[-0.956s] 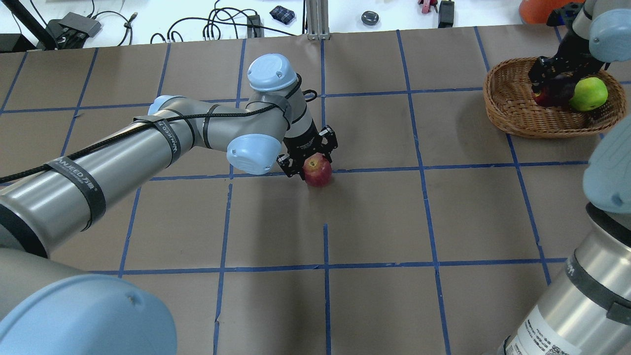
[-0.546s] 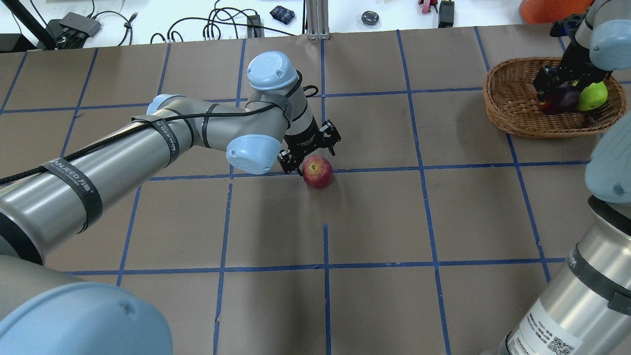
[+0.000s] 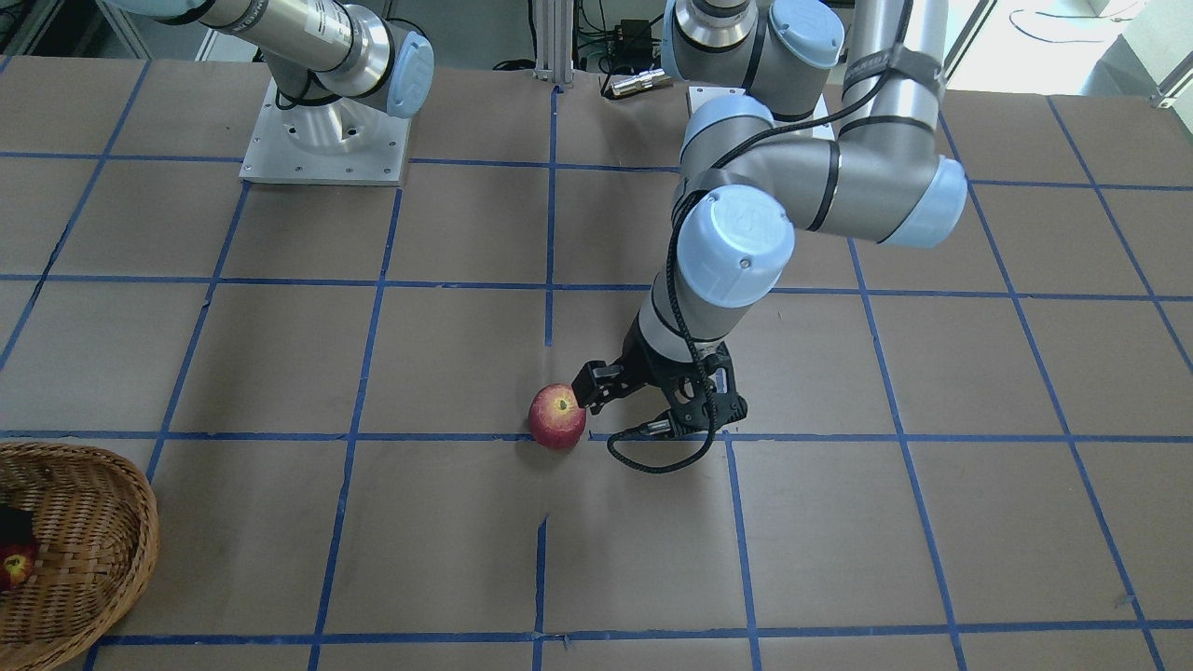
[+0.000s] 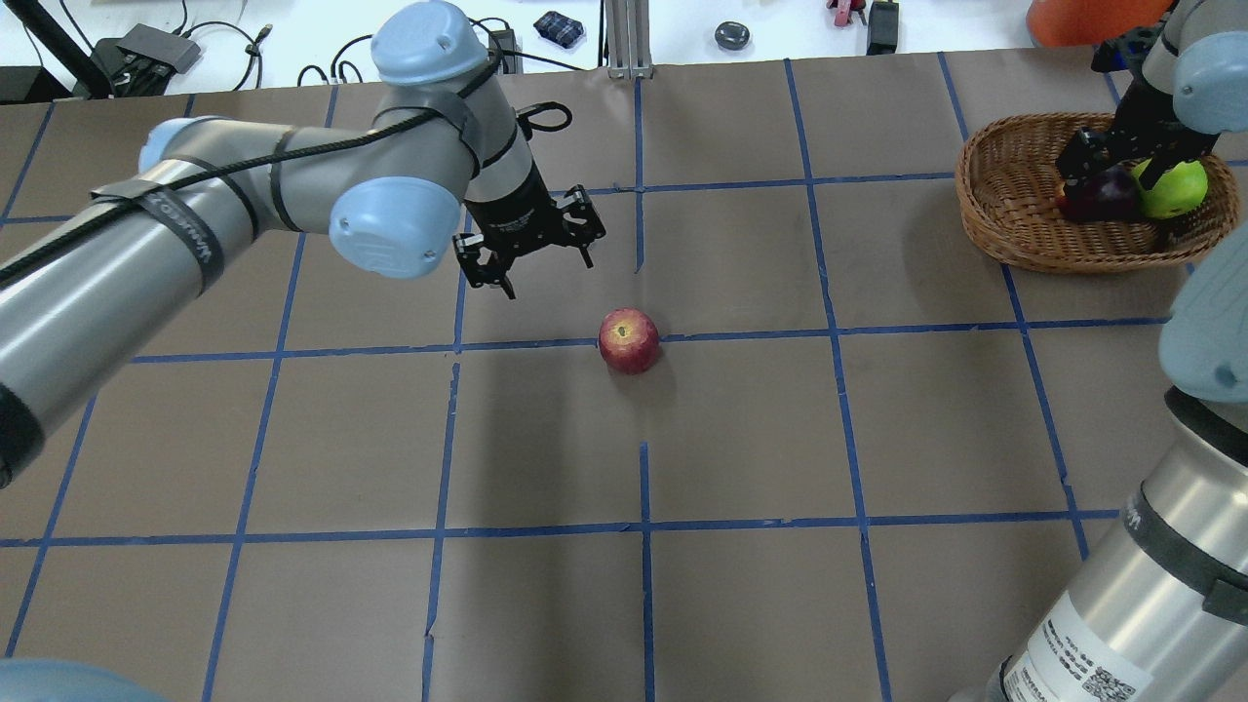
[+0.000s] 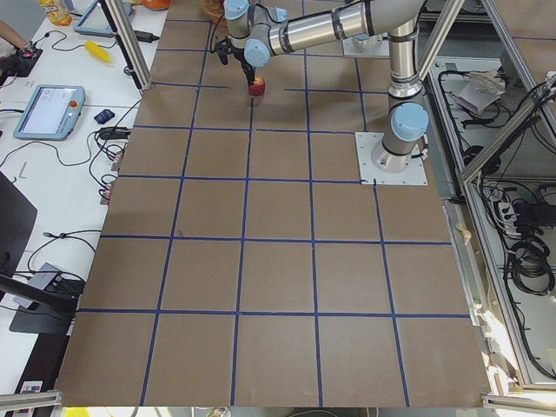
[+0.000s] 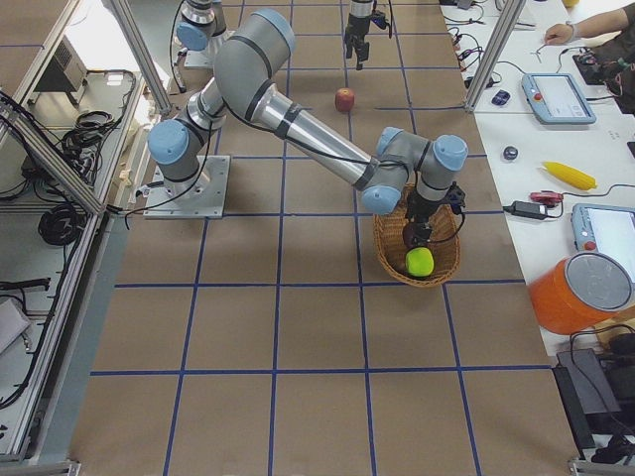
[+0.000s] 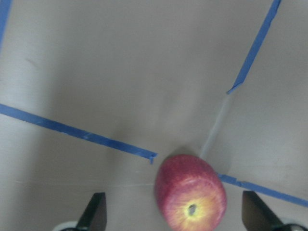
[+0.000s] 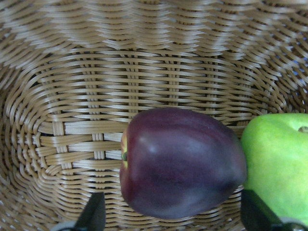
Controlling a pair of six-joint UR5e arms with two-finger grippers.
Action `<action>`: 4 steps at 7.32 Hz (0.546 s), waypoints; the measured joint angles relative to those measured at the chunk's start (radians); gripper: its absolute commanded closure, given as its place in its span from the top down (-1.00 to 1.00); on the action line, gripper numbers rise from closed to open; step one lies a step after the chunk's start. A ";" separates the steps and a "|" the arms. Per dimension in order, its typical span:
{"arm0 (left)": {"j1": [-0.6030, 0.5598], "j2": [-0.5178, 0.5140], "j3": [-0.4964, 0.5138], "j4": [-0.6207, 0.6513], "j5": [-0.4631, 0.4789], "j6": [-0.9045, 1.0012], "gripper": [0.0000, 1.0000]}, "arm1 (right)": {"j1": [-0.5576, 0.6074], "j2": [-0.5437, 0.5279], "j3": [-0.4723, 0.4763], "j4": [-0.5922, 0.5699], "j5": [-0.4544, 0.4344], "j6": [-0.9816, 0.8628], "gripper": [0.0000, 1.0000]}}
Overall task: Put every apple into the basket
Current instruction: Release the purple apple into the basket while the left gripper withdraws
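Note:
The red apple (image 4: 629,340) with its yellowish stem dimple lies on the brown table at a blue tape crossing. It also shows in the front-facing view (image 3: 557,416) and the left wrist view (image 7: 190,199). My left gripper (image 4: 541,273) is open and empty, above and to the far left of the apple, not touching it. The wicker basket (image 4: 985,210) stands at the far right. In it lie the maroon apple (image 4: 1097,195) and the yellow-green apple (image 4: 1175,190), side by side. My right gripper (image 4: 1111,171) hangs open just over the maroon apple (image 8: 183,161).
A white bench with cables and small items runs along the table's far edge, with an aluminium post (image 4: 624,39) at its middle. An orange object (image 4: 1072,19) sits behind the basket. The arm bases (image 3: 322,140) stand on the robot's side.
My left gripper has risen and pulled back to the far left, away from the red apple, which has stayed in place. My right gripper has lowered slightly over the maroon apple in the basket.

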 measured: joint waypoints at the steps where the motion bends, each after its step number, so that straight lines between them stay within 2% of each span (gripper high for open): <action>1: 0.018 0.055 0.011 -0.081 0.044 0.084 1.00 | 0.017 -0.037 -0.007 0.043 0.007 0.005 1.00; 2: 0.032 0.115 0.024 -0.153 0.077 0.144 1.00 | 0.061 -0.087 -0.009 0.110 0.018 0.037 1.00; 4: 0.057 0.201 0.060 -0.274 0.118 0.187 1.00 | 0.217 -0.172 -0.004 0.238 0.091 0.229 1.00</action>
